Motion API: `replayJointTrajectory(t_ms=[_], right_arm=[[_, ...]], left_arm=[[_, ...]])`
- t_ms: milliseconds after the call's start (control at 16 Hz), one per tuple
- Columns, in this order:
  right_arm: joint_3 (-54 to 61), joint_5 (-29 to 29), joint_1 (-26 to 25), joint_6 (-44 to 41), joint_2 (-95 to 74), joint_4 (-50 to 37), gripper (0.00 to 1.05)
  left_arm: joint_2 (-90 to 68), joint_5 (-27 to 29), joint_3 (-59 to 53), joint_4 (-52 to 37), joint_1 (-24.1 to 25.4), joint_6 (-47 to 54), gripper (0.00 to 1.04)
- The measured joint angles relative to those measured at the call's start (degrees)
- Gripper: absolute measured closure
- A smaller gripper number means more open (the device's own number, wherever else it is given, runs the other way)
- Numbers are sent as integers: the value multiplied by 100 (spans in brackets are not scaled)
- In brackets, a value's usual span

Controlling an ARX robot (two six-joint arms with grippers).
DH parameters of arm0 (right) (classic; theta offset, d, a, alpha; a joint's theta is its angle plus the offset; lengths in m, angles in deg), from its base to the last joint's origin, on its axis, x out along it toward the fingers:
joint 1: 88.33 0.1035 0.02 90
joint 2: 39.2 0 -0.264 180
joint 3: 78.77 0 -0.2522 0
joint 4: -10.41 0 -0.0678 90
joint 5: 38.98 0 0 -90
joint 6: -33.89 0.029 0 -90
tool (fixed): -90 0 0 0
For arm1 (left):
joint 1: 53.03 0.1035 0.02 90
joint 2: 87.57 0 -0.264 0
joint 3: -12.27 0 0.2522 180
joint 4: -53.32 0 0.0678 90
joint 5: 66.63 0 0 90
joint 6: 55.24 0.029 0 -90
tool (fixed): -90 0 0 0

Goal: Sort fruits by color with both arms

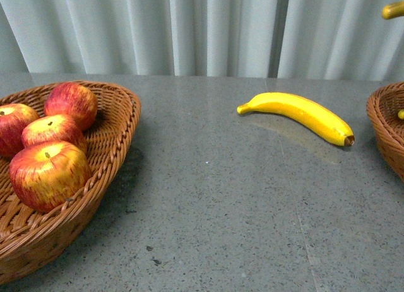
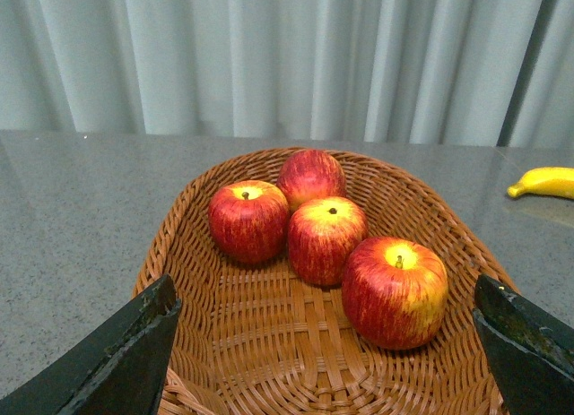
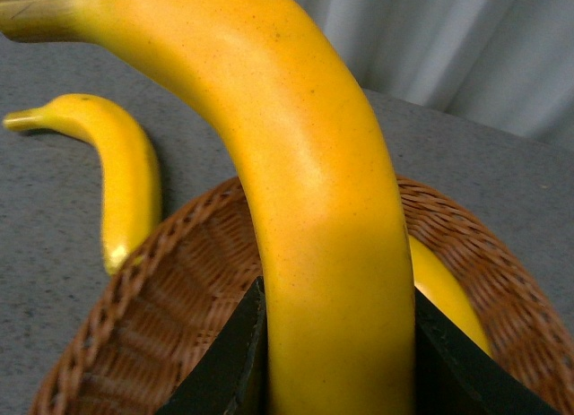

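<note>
Left basket: a shallow oval basket of brown woven wicker [image 1: 95, 210], at the lower left of the front view.
Apples: four round red apples streaked with yellow [image 1: 49, 174], all lying inside that basket, bunched close and touching.
Right basket: a second brown wicker basket [image 1: 385, 128], cut off by the right edge of the front view.
Banana in hand: a long curved glossy yellow banana [image 3: 323, 209], held above the right basket. Only its tip shows in the front view, at the upper right corner.
Banana already sorted: one yellow banana [image 3: 444, 294] lying inside the right basket, under the held one.
Banana outstanding: one yellow banana with a brown tip [image 1: 303, 114], on the grey speckled tabletop [image 1: 208, 204], right of centre in the front view, near the right basket but outside it.
Left gripper: black two-finger gripper [image 2: 325, 294], jaws spread wide and empty, poised over the apples.
Right gripper: black two-finger gripper [image 3: 339, 361], jaws clamped on the held banana, well along its length.
Step in hand, as I judge it: setting the held banana into the right basket.
Method advised: lower until the banana sits below the rim, lay it beside the one already there, not across it, spread the jaws fully, then lift straight up.
Left to do, as I judge it: the banana on the table.
</note>
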Motion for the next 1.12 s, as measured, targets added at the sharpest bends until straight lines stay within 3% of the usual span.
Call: replayJointTrajectory(t_ms=[125,187,249,312,561,935,1122], right_arm=[[-39,-129,-636,-726,-365,289,72],[-70,-2,-675,-964,-428,675,72],[-221,2,-560,-979,-424,682,46],[-437,2,-428,-852,-330,778,10],[-726,94,326,-424,105,975,6],[-997,254,848,-313,103,1056,6],[-1329,433,1419,-229,-61,1143,6]], left_arm=[[0,0,0,0,0,0,7],[0,0,0,0,0,0,7],[0,-2,0,-2,0,0,7],[0,-2,0,0,0,0,7],[0,-2,0,-2,0,0,7],[0,0,0,-2,0,0,7],[0,0,0,0,0,0,7]])
